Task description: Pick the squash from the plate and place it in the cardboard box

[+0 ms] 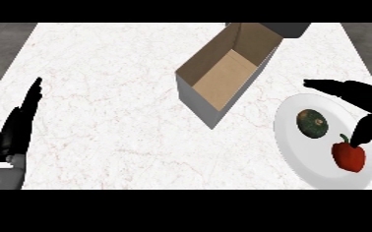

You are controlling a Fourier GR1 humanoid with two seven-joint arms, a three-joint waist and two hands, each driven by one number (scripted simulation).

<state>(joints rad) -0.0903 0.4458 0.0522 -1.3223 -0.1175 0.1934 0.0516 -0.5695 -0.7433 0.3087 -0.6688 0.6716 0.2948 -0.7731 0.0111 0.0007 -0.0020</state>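
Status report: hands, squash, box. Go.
Left hand open, resting at counter's left edge. Right hand open over the plate, holding nothing. Squash on plate beside red pepper. Cardboard box open, path unobstructed.

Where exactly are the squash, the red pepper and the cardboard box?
squash (312,123), head view, middle of its dark green top.
red pepper (349,157), head view, its red body.
cardboard box (220,81), head view, its brown inside floor.

The white plate (291,142) runs off the view's right edge; the right hand (349,92) there shows only fingers, palm cut off.
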